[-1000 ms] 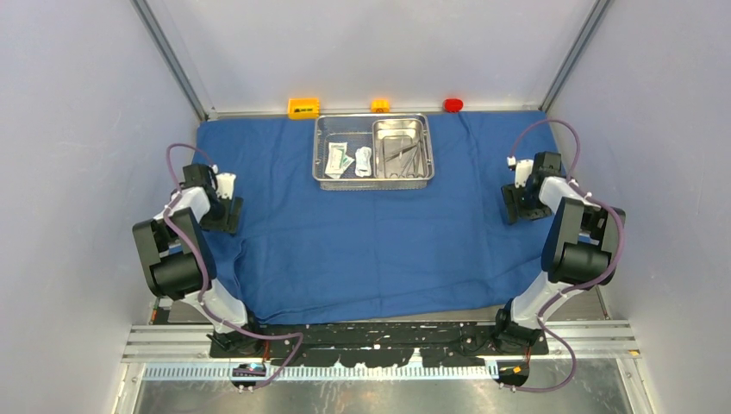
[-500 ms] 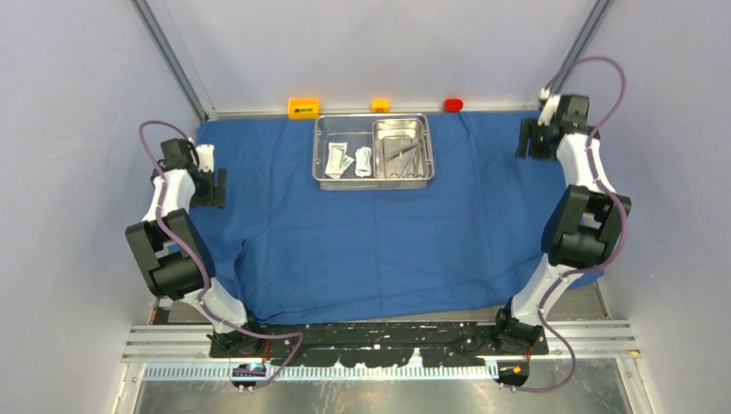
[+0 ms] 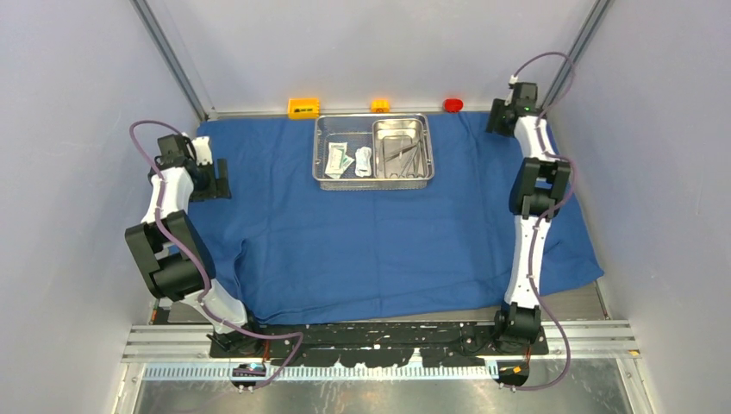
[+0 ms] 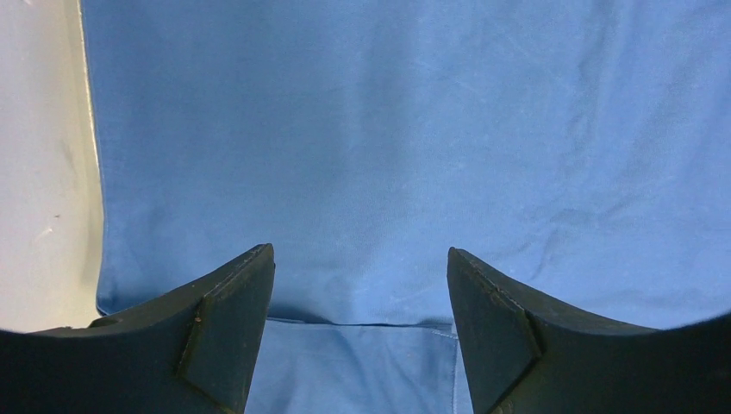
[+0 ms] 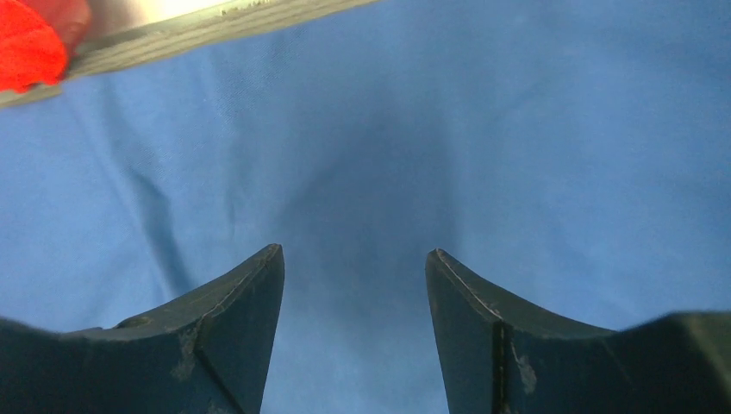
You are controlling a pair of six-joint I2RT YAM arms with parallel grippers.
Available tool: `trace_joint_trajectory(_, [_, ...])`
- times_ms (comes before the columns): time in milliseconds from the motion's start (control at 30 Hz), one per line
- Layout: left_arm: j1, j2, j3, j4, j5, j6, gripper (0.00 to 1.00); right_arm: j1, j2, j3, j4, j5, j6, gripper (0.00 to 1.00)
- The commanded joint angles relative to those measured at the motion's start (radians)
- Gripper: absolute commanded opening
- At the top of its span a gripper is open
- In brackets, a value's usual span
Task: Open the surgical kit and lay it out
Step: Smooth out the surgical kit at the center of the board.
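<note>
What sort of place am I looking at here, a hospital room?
Probably a robot test booth, not a hospital: the left arm and right arm are bolted inside plain walls, and the blue cloth holds a steel mesh tray.

The top external camera sits high, above and behind the arm bases, and looks down and forward. It is far enough to take in the whole blue cloth (image 3: 371, 233) on the desk (image 3: 595, 302).

The left wrist camera is very near to the cloth, at its left edge, and looks down on it between the left fingers (image 4: 226, 332). A pale strip (image 4: 43, 172) shows beside that edge.

The right wrist camera is also very near, at the far right corner of the cloth, and looks past the right fingers (image 5: 228, 332) towards the red block (image 5: 28, 41) just beyond the far edge.

Each wrist view shares its patch of cloth with the top view. The two wrist views show separate ends of the cloth.
</note>
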Motion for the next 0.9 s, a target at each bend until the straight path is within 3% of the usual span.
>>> trace_joint_trajectory(0, [0.003,-0.02,0.03,-0.001,0.03,-0.034,0.75,0.064,0.07,0.184,-0.027,0.131,-0.026,0.65])
trace_joint_trajectory(233, [0.003,-0.059,0.008,-0.004,0.014,-0.03,0.75,0.12,0.137,0.215,-0.044,0.239,-0.105,0.61])
trace_joint_trajectory(633, [0.003,-0.074,0.003,-0.015,0.005,0.001,0.75,0.093,0.137,0.163,-0.111,0.322,-0.155,0.49])
trace_joint_trajectory(867, [0.002,-0.065,0.019,-0.02,-0.001,0.023,0.75,0.094,0.167,0.223,-0.202,0.375,-0.256,0.48])
